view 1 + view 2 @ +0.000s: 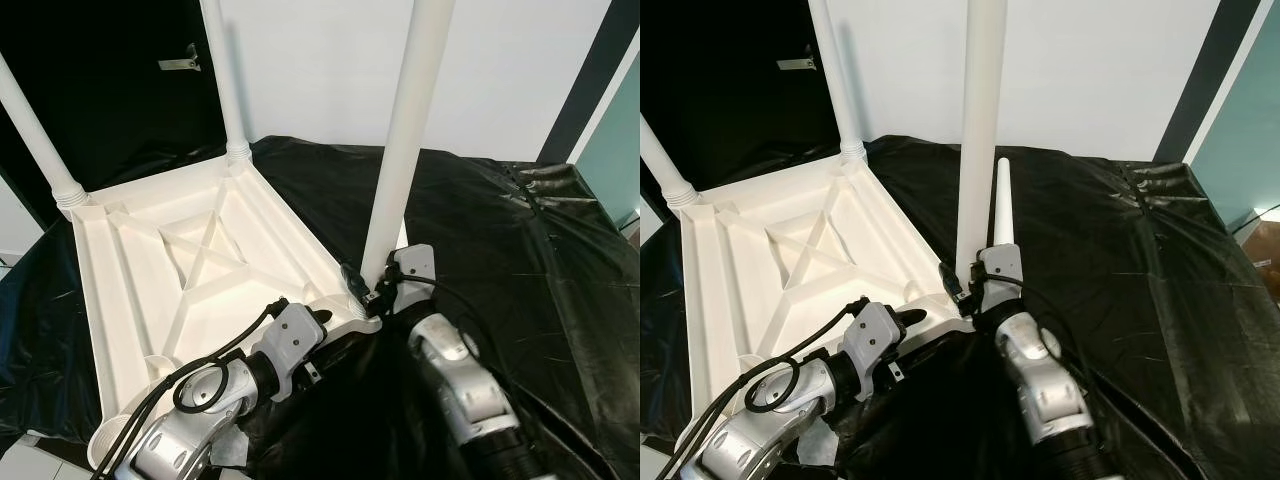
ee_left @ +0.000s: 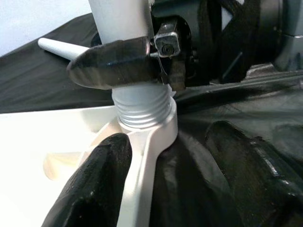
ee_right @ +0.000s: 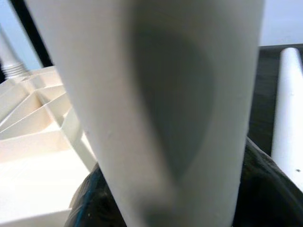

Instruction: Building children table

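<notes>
Now the right gripper [image 1: 378,290] clamps the tall white plastic table leg [image 1: 405,140], upright in the near corner socket of the upturned white plastic tabletop [image 1: 160,270] on black sheeting [image 1: 500,230]; left gripper [image 2: 165,175], fingers apart, straddles that corner.

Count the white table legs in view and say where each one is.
4: far-left corner leg, far corner leg, near-right leg gripped by the right gripper, and a loose leg lying on the black sheet.

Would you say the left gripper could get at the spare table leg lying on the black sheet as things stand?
Probably not directly: the spare leg lies beyond the upright leg and the right gripper clamped on it, which stand between it and the left gripper.
</notes>
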You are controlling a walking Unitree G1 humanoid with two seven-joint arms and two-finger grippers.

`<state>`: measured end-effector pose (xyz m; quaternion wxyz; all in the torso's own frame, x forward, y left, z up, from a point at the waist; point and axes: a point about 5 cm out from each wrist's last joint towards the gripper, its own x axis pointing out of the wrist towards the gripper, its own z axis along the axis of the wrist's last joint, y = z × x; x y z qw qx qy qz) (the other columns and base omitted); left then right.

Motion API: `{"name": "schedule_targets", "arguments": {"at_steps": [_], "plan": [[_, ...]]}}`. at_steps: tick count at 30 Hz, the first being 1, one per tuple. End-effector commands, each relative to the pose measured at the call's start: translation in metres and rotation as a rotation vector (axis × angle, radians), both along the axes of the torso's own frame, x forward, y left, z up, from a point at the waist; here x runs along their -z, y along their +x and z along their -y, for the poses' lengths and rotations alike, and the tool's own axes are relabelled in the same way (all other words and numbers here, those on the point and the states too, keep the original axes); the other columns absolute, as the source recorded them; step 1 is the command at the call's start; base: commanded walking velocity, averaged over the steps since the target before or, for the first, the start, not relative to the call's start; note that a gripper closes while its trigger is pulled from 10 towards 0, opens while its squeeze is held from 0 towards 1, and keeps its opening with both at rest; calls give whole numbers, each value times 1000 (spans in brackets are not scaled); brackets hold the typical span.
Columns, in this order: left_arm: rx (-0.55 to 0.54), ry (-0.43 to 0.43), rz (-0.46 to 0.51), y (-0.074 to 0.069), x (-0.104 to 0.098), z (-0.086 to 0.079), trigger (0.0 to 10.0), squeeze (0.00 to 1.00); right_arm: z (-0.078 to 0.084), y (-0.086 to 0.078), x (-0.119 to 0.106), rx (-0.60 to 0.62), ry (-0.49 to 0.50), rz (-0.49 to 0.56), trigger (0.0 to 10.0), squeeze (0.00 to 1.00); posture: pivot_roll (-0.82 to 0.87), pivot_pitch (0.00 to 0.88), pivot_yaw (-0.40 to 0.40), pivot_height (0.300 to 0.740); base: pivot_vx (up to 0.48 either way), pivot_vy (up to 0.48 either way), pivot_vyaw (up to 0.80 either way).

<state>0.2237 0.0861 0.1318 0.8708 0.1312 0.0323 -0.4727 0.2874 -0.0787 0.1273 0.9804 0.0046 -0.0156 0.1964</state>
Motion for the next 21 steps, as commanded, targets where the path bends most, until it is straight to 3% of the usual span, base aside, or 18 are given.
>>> {"name": "schedule_targets", "arguments": {"at_steps": [1,12,13,14,21], "plan": [[8,12,12,3,-1,-2,10000,0,2,-4,19,31,-8,-98,10000,0,1,0,-19,740,0,0,0],[25,28,21,4,-3,-2,10000,0,3,-12,12,48,-3,-71,10000,0,-4,0,-11,740,0,0,0],[26,28,20,4,-3,-2,10000,0,6,-13,9,24,-4,-55,10000,86,-9,0,-14,740,0,0,0],[27,26,16,4,-3,-1,10000,0,13,-12,3,-18,-1,-24,10000,1000,-14,0,-14,740,0,0,0],[27,27,14,4,-2,0,10000,0,23,-11,-6,-99,-9,30,10000,1000,-22,0,-10,740,0,0,0]]}}
